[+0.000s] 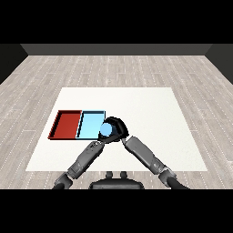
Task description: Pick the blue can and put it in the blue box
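Progress looks well past the halfway mark, judging from how things lie; the can, seen end-on as a pale blue disc, is off the table and carried by the right hand, whose black fingers curl round it from the 3 o'clock side; so the pick is done and the handover and the placing are what remain.

Can and hand sit at the blue tray, right at its 4 o'clock corner; the disc overlaps the tray's near right rim, but whether the can hangs fully over the tray floor or partly outside the rim cannot be told from this angle; nor can its height above the tray be read; I judge it not yet set down, since the fingers are wrapped round it.

Left hand lies at about 7 o'clock of the can, just beside it, at the end of its grey forearm; its fingers are too dark and small to tell whether they are straight or curled; it holds nothing that shows.

Red tray lies touching the blue tray at its 9 o'clock side and holds nothing visible; the table stretches white toward 3 o'clock.

What is left, as I judge: pass the can to the left hand, lower it with that hand into the blue tray, release, and draw the hand back.
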Motion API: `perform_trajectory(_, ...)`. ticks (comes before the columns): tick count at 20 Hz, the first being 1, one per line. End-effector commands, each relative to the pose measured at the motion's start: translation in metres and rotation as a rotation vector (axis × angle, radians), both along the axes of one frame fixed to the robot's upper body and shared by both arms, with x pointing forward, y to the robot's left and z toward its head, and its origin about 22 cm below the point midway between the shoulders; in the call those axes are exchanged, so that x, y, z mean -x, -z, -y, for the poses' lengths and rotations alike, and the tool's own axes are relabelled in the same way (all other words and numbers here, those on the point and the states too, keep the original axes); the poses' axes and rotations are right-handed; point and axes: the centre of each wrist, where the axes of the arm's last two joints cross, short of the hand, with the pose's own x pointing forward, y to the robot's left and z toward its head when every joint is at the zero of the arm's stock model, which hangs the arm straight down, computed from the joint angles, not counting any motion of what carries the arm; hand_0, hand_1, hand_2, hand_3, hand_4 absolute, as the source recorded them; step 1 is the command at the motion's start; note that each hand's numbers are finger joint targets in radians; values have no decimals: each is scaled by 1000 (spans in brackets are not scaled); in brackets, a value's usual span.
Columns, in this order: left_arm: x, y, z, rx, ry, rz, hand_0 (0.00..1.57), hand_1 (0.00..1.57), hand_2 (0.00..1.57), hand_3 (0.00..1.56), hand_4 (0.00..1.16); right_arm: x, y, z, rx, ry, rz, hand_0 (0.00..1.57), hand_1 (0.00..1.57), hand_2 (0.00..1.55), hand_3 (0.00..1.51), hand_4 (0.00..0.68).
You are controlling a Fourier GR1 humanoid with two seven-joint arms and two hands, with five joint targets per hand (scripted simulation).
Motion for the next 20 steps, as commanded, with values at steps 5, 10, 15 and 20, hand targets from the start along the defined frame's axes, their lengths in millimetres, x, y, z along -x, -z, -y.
perform_trajectory(5, -5, 2, 3, 49, -9, -50, 1571, 1571, 1516, 1448, 1097, -10, 0, -1, -82, -31, -104, 535, 535, 551, 0, 0)
perform_trajectory(10, -17, 4, 10, 39, -11, -56, 1571, 1571, 1516, 1448, 1097, -2, -2, 4, -74, -15, -90, 0, 0, 0, 0, 0)
perform_trajectory(15, 2, 3, -5, 54, -28, -40, 1571, 1571, 1549, 1480, 1137, 8, 2, 5, -84, -43, -71, 0, 0, 0, 0, 0)
perform_trajectory(20, -12, -10, 3, 25, -4, -39, 1571, 1571, 1571, 1504, 1134, 3, 7, 26, -116, -3, -123, 0, 0, 0, 0, 0)
